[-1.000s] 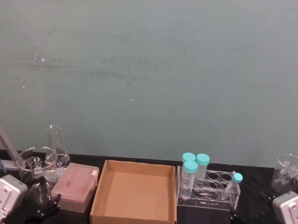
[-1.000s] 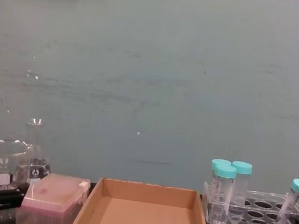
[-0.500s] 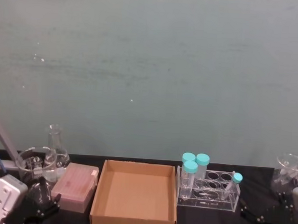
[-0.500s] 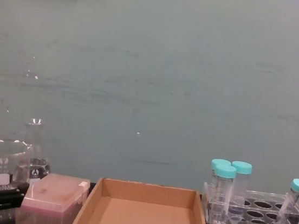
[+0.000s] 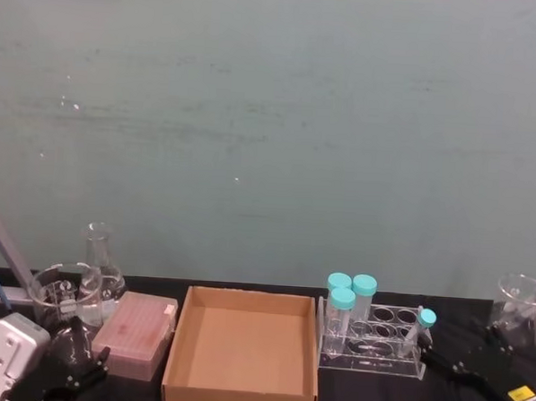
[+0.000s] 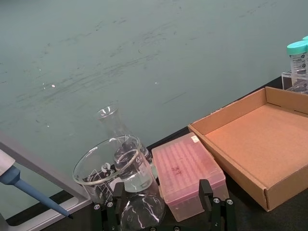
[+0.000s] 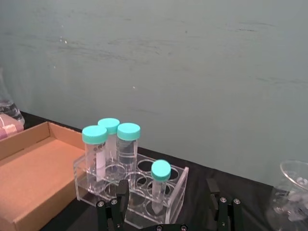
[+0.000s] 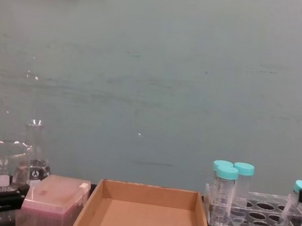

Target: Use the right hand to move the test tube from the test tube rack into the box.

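The slim test tube (image 5: pixel 420 328) with its teal cap leans in the right end of the clear test tube rack (image 5: pixel 372 350). Two or three wider teal-capped tubes (image 5: pixel 341 312) stand at the rack's left end. The brown cardboard box (image 5: pixel 241 379) lies just left of the rack. My right gripper (image 5: pixel 468 359) is low, to the right of the rack, and open. In the right wrist view its fingers (image 7: pixel 111 209) spread wide, with the test tube (image 7: pixel 159 185) ahead between them and not touched. My left gripper (image 5: pixel 70 370) rests at the lower left, open.
A pink translucent box (image 5: pixel 135 333), a glass beaker (image 5: pixel 61 293) and a conical flask (image 5: pixel 99 259) stand left of the cardboard box. Another glass beaker (image 5: pixel 519 308) stands to the far right of the rack. A rounded glass piece (image 6: pixel 139 216) sits between my left gripper's fingers.
My right arm has swung forward: its silver wrist is still partly in the head view and the black fingers now reach toward the rack's right end. The left arm has not moved.
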`<state>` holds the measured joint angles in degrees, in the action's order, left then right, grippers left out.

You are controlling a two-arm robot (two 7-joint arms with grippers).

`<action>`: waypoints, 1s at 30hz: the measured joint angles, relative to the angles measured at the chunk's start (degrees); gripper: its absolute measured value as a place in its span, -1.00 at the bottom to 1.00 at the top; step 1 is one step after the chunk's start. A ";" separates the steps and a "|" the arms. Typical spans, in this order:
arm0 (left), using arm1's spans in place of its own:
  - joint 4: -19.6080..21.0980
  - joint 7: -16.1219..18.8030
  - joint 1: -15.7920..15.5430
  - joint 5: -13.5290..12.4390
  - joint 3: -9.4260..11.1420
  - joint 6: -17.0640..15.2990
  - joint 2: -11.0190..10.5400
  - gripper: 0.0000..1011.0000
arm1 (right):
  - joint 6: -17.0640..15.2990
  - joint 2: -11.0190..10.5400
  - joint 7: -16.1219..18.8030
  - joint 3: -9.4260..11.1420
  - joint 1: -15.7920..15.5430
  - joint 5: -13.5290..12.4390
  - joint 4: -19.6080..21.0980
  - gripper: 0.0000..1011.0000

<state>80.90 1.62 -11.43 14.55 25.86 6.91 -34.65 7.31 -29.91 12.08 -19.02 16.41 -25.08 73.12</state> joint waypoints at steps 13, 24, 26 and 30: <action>0.00 0.00 0.00 0.00 0.00 0.00 0.00 0.98 | 1.07 4.00 3.16 -1.27 7.04 3.33 -8.64 0.98; 0.00 0.00 0.00 0.00 0.00 0.00 0.00 0.98 | 2.30 6.06 4.49 -2.50 11.04 7.42 -14.18 0.98; 0.00 0.00 0.00 0.00 0.00 0.00 0.00 0.98 | 2.31 6.42 4.59 -2.50 11.39 7.91 -14.79 0.98; 0.00 0.00 0.00 0.01 0.00 0.00 0.00 0.98 | 2.29 6.95 4.83 -2.32 11.73 8.50 -15.42 0.98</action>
<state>80.90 1.62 -11.43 14.55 25.86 6.91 -34.65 9.59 -22.96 16.91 -21.34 28.14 -16.58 57.70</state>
